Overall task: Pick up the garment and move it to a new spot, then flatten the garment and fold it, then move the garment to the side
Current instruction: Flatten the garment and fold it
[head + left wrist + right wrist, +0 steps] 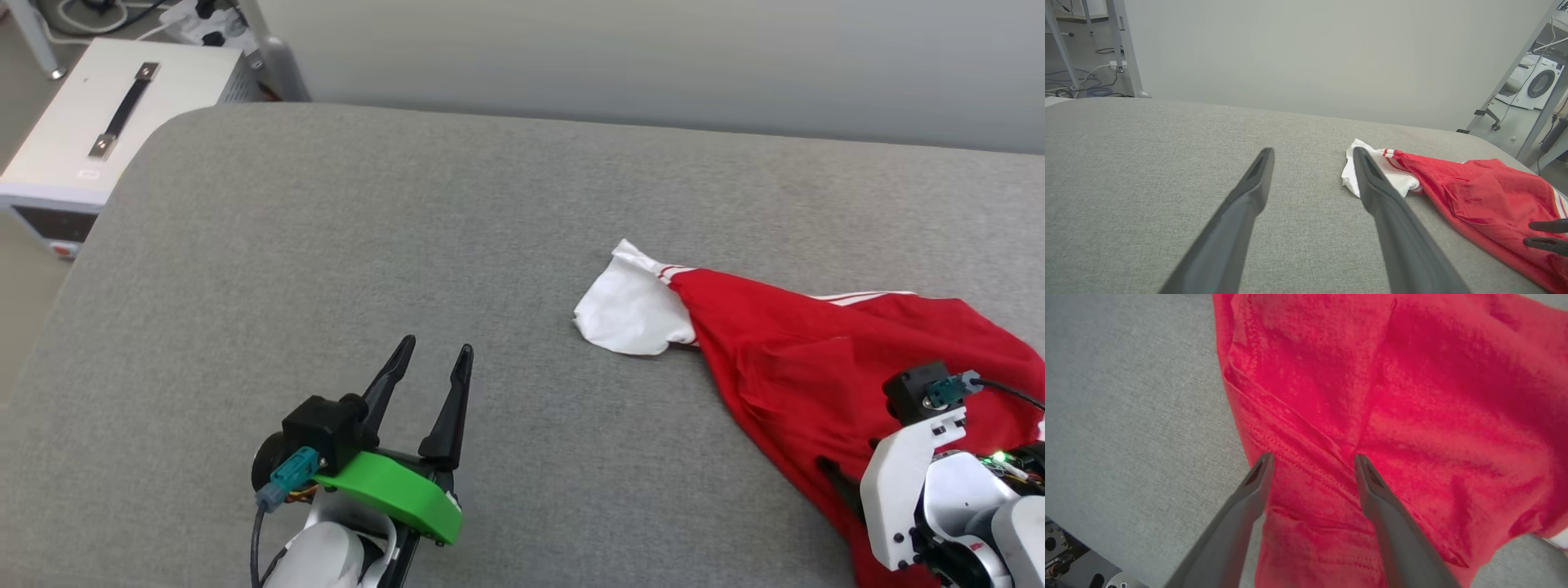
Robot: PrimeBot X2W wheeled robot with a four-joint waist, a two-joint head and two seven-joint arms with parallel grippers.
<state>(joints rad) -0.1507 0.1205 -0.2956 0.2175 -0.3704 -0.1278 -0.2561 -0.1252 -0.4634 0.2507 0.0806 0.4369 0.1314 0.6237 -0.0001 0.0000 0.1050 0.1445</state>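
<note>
Garment (800,359) lies crumpled, ungripped.
Right gripper (1313,459), spread, points down at its red folds; left gripper (438,346), spread too, hovers well apart.

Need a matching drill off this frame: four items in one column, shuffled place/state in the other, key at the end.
Column 1
1. left gripper
2. right gripper
3. white sleeve
4. white box

Column 2
A. off the grey surface, far left
B. open, fingers pointing at the red cloth of the garment
C. open, above bare grey surface
D. at the garment's left end in the head view

Pairs: 1-C, 2-B, 3-D, 4-A
</note>
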